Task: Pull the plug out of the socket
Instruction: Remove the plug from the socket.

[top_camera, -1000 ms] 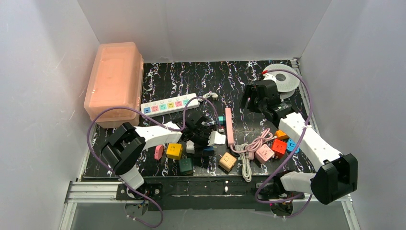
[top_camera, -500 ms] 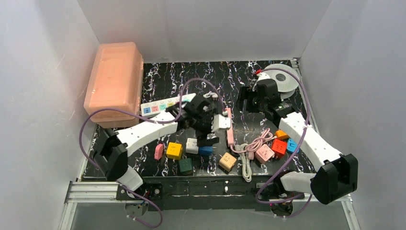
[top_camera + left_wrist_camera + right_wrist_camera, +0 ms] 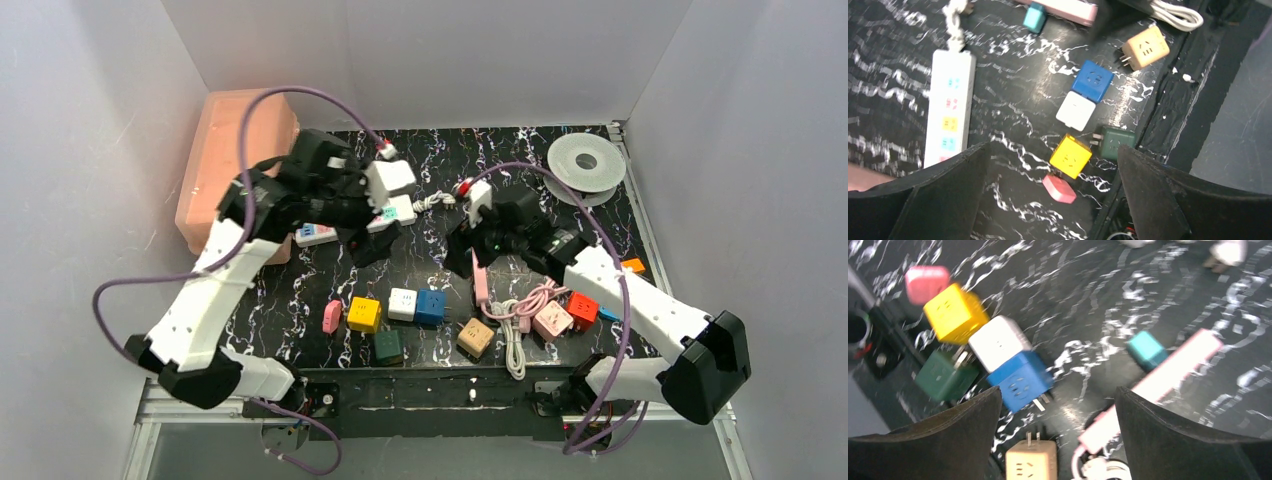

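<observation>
White booth closed around a black marbled bench (image 3: 440, 148).
Three plain white walls (image 3: 430, 60) stand at the back and on both sides, meeting in straight seams at the far corners. The bench top is glossy black veined with white, under soft, even light. A silver metal rail (image 3: 180, 415) runs along its near edge. Below it lies what seems to be a dull grey floor (image 3: 440, 455).
</observation>
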